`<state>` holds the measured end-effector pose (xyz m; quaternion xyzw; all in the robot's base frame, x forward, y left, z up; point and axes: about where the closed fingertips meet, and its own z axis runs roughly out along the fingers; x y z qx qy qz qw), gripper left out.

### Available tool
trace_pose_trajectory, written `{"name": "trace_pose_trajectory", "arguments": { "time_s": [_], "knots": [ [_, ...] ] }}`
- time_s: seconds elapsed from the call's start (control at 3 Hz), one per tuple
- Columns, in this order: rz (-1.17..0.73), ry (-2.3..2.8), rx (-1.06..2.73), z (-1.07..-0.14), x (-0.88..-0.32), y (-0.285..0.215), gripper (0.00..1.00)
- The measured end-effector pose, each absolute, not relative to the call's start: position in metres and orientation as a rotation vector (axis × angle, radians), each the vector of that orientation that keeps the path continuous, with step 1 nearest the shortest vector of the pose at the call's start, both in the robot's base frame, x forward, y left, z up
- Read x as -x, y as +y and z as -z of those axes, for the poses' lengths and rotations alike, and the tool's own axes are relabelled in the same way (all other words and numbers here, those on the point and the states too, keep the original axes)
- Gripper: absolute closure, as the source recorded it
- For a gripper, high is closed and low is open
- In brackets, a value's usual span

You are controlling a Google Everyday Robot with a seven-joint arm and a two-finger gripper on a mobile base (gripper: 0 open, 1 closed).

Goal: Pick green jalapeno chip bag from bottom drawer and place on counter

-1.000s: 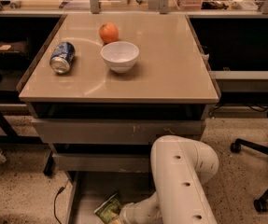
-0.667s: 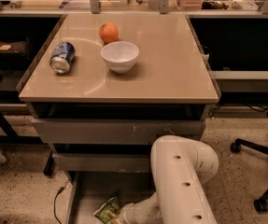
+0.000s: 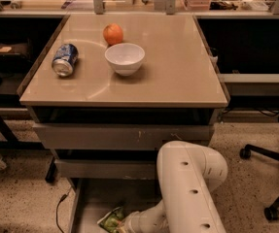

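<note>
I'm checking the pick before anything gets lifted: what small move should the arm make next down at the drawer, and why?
Probably lift the green jalapeno chip bag slightly. The bag lies on the floor of the bottom drawer, the pincer meets its right edge, and the jaws have just shut. The counter comes later.

Blue metal soda can (image 3: 64,59) lying on side, left of white round bowl (image 3: 124,58); round orange fruit (image 3: 113,34) just behind bowl.
</note>
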<state>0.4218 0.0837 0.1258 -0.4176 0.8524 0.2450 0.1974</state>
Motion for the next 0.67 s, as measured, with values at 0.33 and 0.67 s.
{"name": "trace_pose_trajectory", "arguments": {
  "time_s": [0.33,0.67],
  "knots": [
    [-0.738,2.385,1.145,-0.141,-0.425,0.082,1.00],
    [-0.811,2.406,1.056,-0.169,-0.431,0.071,1.00]
  ]
}}
